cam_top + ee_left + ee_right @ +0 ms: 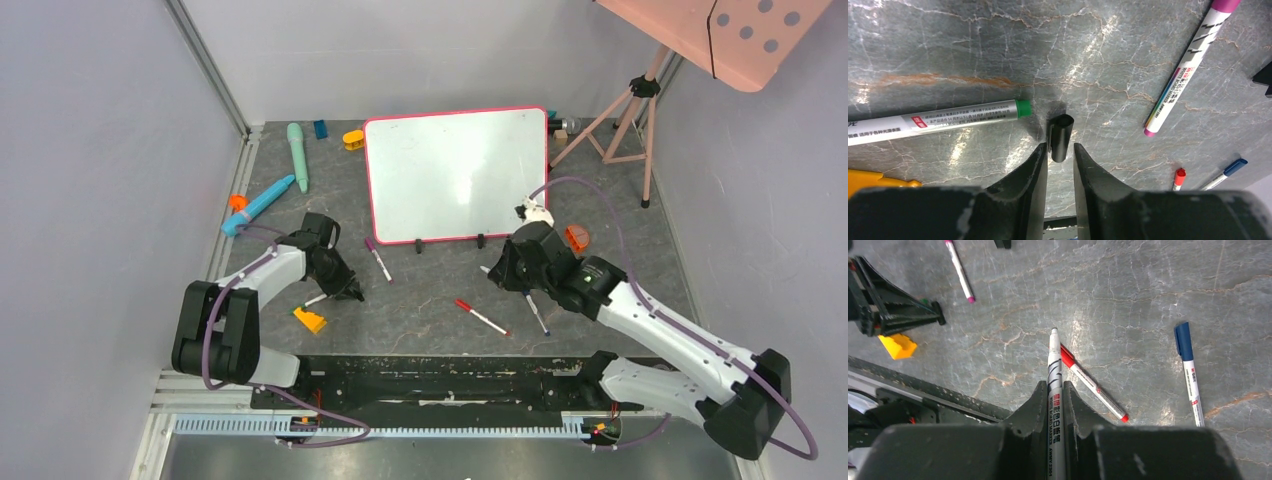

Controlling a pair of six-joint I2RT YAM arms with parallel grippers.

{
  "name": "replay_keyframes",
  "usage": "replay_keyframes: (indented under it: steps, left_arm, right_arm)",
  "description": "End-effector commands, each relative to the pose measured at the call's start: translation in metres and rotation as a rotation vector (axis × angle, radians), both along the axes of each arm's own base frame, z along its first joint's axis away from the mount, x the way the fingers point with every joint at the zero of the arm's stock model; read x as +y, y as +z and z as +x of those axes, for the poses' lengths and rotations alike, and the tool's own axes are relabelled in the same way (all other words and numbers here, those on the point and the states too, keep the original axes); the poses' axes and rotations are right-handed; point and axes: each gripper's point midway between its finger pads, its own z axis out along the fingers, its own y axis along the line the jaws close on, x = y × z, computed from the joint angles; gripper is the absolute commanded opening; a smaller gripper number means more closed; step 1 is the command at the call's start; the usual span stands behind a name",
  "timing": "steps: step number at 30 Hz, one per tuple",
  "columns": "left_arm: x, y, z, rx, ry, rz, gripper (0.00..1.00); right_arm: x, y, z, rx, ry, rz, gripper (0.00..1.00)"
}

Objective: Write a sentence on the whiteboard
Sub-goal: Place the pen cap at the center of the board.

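- whiteboard [457, 175] stands upright at upper centre of the top view, on two black feet on the grey worktop [430, 300]. Pink-red frame, glossy face; I can't make out any writing on it from here.
- right end effector [497, 270] sits just below the board's lower right corner, near it but not touching.
- right end effector [1054, 387] is clamped on an uncapped marker [1054, 365]: white barrel between the fingers, bare tip pointing to the upper centre of the right wrist view, clear of the worktop.
- barrel print on that marker is black and runs lengthwise; roughly "BOARD MARKER", with the lowest line too small to be sure of.
- left end effector [345, 290] is below and left of the board's lower left corner, well apart from it.
- left end effector [1060, 155] has its jaws a narrow gap apart. A black cap [1060, 137] lies on its side on the worktop right at the tips; I can't tell whether either finger touches it.
- green-capped marker [938, 122] lies left of the cap: small red label and fine print, unreadable.
- purple marker [1188, 70] lies at upper right of the left wrist view; its barrel reads roughly "WHITE BOARD MARKER".
- red marker [1090, 382] lies just right of the held marker in the right wrist view, with a blue marker [1190, 372] further right; its print isn't legible.
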Motion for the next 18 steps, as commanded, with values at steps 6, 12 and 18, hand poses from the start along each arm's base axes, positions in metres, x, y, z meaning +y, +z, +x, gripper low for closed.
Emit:
replay_keyframes:
  steps: [6, 12, 18]
  left_arm:
    - [-0.004, 0.044, 0.012, -0.124, -0.085, -0.018, 0.4]
    - [-0.006, 0.079, 0.013, -0.232, -0.098, -0.04, 0.46]
    - [-0.03, 0.102, 0.013, -0.285, -0.194, -0.174, 0.61]
  right_arm:
    - [-0.009, 0.01, 0.005, -0.04, -0.061, 0.073, 0.0]
    - [0.004, 0.015, 0.007, -0.018, 0.001, 0.087, 0.0]
    - [-0.016, 0.008, 0.002, 0.054, 0.047, -0.113, 0.0]
